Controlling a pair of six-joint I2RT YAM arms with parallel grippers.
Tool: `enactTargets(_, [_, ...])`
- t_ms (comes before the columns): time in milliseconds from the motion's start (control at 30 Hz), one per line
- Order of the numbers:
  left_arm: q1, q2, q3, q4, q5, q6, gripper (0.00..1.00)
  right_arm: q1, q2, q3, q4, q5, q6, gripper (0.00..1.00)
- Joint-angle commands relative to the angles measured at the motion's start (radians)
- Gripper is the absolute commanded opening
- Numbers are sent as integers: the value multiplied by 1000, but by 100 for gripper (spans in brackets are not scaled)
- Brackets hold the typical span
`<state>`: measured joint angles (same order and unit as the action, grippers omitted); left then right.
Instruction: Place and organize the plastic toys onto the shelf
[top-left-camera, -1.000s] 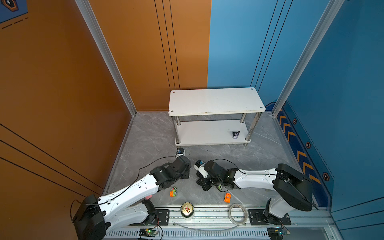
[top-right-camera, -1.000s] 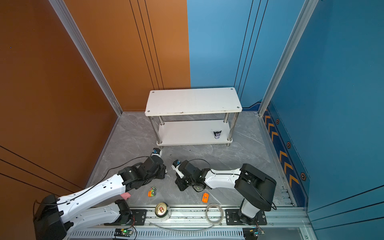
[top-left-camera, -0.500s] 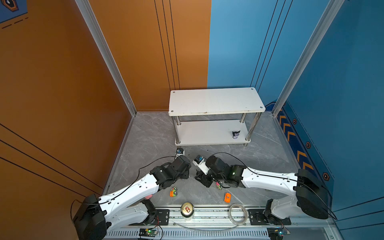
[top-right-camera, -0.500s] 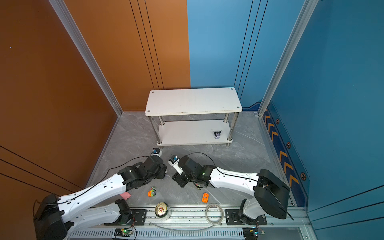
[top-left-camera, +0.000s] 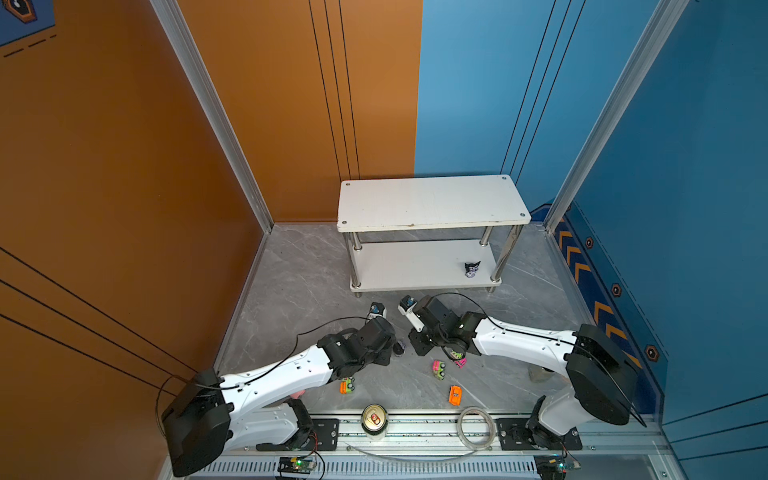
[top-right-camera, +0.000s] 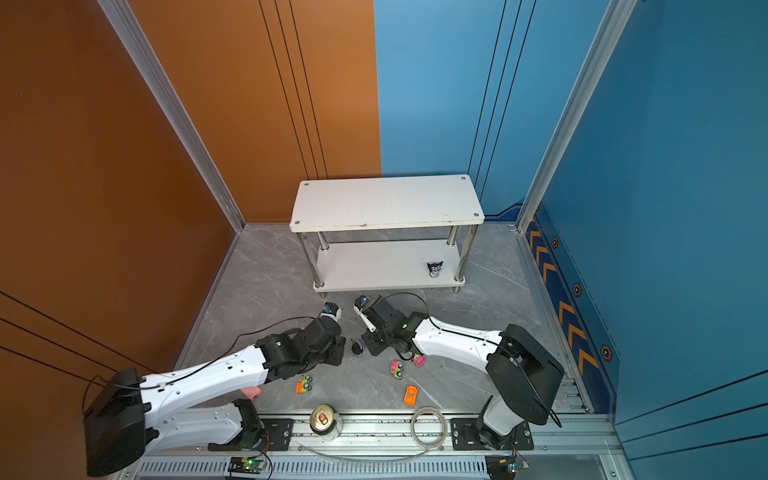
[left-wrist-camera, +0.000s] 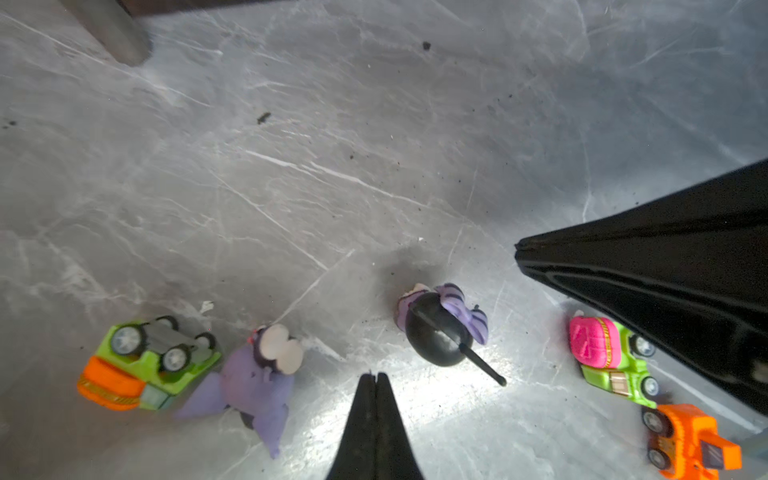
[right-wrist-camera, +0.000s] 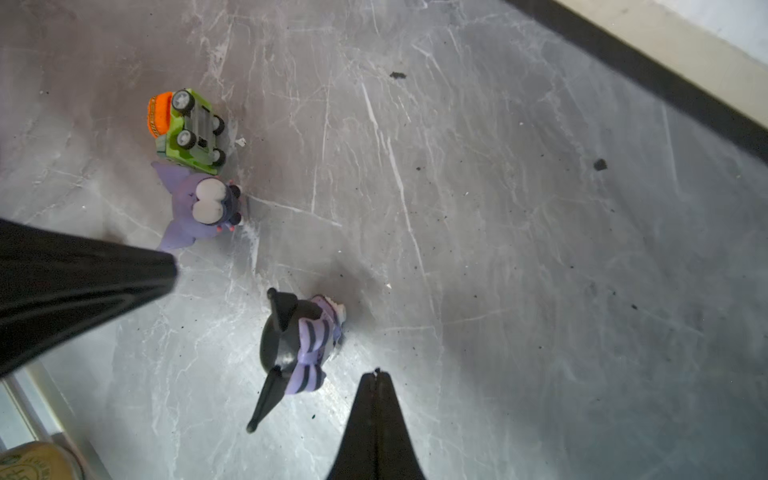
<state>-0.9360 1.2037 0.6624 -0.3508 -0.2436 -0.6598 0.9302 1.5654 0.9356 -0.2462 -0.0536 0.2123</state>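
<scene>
The left gripper (left-wrist-camera: 376, 377) and right gripper (right-wrist-camera: 376, 374) were found closed and empty beside a black-headed figurine (top-left-camera: 399, 347).
The toy was flanked by both, untouched, on the dusty grey marbled desk (top-left-camera: 299, 282). One gripper would best be opened, lowered astride the round head rather than the thin ears, and closed gently. The shelf (top-left-camera: 432, 203) was set at 12 o'clock, a shelved figurine (top-left-camera: 471, 269) on its lower tier; toy cars (top-left-camera: 438, 369) were scattered toward 5 and 7 o'clock. The cell was enclosed by an orange wall (top-left-camera: 124, 166) and a blue wall (top-left-camera: 685, 124).

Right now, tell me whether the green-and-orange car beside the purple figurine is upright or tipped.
Tipped, not on its wheels: the green-and-orange car shows its grey underside and wheels in both wrist views.
</scene>
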Motion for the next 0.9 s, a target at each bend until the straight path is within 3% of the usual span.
enactTargets(0, [-16, 79, 46, 38, 25, -8, 0, 10, -10, -38, 6, -46, 49, 3])
enactTargets(867, [64, 241, 119, 143, 79, 100, 0, 41, -52, -172, 273, -255, 223, 5])
